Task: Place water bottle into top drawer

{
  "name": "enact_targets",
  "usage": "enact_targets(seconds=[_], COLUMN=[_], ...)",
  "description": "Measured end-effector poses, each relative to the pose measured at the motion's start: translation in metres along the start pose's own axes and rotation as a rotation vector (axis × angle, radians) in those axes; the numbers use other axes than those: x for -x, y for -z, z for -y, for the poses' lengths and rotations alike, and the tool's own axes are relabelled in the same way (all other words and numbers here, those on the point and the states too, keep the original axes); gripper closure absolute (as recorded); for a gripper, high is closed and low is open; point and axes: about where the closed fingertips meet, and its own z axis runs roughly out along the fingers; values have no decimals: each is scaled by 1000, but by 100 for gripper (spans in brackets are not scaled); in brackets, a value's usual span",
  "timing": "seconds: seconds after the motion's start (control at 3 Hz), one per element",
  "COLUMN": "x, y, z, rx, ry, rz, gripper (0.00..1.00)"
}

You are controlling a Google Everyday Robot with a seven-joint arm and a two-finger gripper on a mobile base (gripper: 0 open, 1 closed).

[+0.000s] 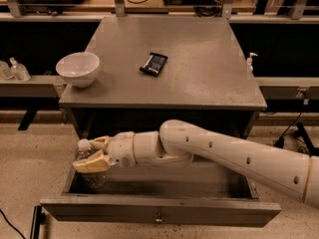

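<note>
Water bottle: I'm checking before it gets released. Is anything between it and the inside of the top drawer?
Nothing visible does. The gripper holds the water bottle at the left end, as the camera sees it, of the open top drawer, and the bottle's lower part is already inside the drawer's walls.

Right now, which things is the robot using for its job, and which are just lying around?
For the job:
- water bottle, gripped in the pincer at the drawer's left end
- top drawer, pulled open

Just lying about:
- white bowl and black packet on the cabinet top
- small pump bottle, off to the right
- tiny clear bottles, off to the left
</note>
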Motion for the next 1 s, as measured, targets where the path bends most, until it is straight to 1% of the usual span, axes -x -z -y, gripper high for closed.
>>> enact_targets(seconds=[0.33, 0.67, 1.0], x=[-10, -18, -17], y=[10, 21, 19], z=[7, 12, 10], rx=[-13, -23, -19], ry=[-21, -68, -67], rz=[-64, -92, -92], gripper=[100, 100, 74])
